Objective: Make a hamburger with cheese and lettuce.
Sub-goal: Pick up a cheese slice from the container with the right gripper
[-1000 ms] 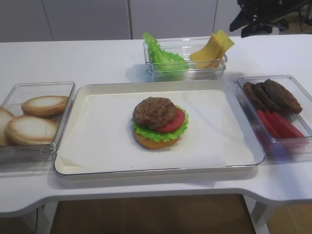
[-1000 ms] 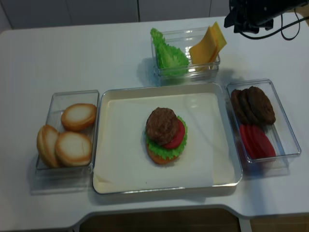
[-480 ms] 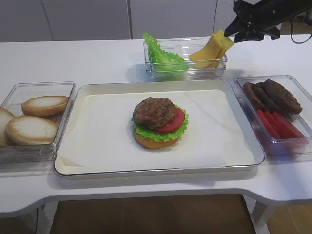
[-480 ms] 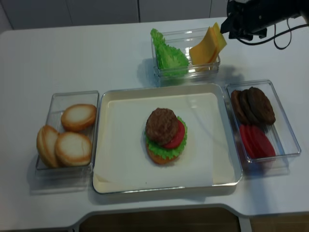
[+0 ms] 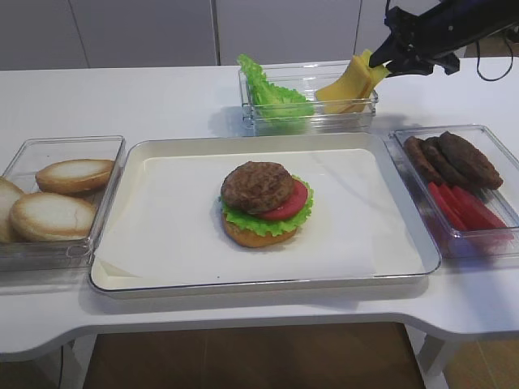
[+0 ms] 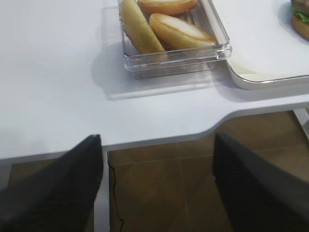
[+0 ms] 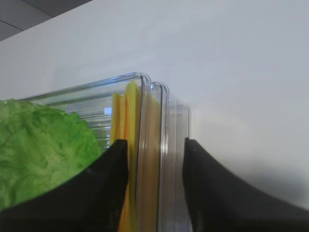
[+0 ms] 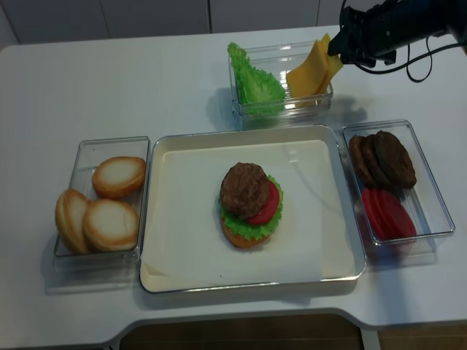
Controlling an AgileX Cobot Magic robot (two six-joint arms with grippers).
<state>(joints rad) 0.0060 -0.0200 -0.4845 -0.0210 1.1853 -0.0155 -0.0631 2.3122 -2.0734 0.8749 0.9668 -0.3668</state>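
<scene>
3 bun halves [image 8: 102, 206], 1 hamburger [image 8: 250, 203]

Frame edges and clear plastic are hiding parts of the spread.
The hamburger [image 6: 300, 19] is showing only as a sliver at the left wrist view's edge; the bin wall [image 7: 153, 159] is blurring the yellow slices [image 7: 126, 140] between the right tool's [image 7: 153, 193] black fingers [image 7: 113, 188].

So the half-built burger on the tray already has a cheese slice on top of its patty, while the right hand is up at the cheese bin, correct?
Not quite. The burger is topped by its bare patty, as the exterior high view shows. The cheese is in its bin, with the right hand at it.
</scene>
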